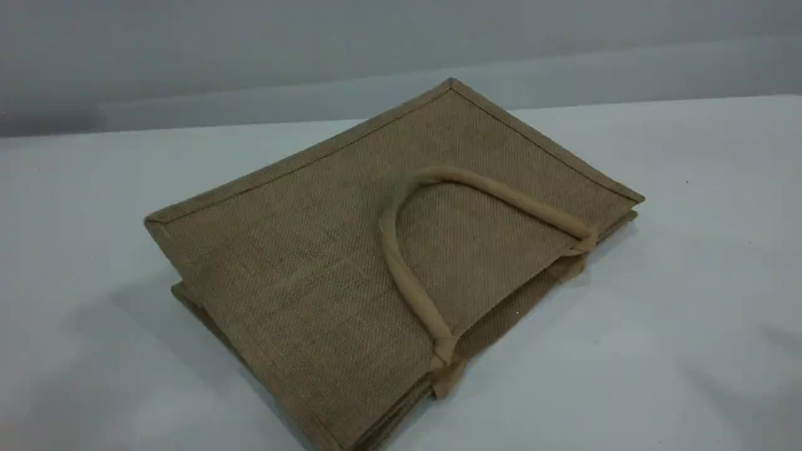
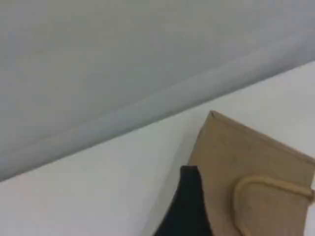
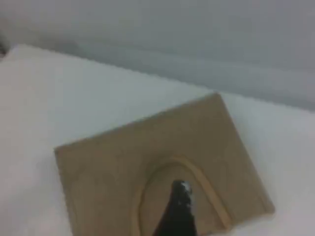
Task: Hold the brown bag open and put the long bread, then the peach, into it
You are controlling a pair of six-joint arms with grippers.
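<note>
The brown bag (image 1: 313,263) lies flat on its side in the middle of the white table, folded shut. One beige handle (image 1: 390,250) loops across its upper face, and its mouth edge faces the front right. Neither arm shows in the scene view. The left wrist view holds the bag's far corner (image 2: 256,157) and one dark fingertip (image 2: 189,196) of my left gripper, well above the table beside the bag. In the right wrist view, my right gripper's dark fingertip (image 3: 177,211) hangs above the bag (image 3: 108,167), over its handle (image 3: 140,196), holding nothing. The long bread and the peach are out of view.
The bag rests on a white table (image 1: 689,282), which extends bare to its left, right and front. A plain grey wall (image 1: 250,50) runs along the table's far edge.
</note>
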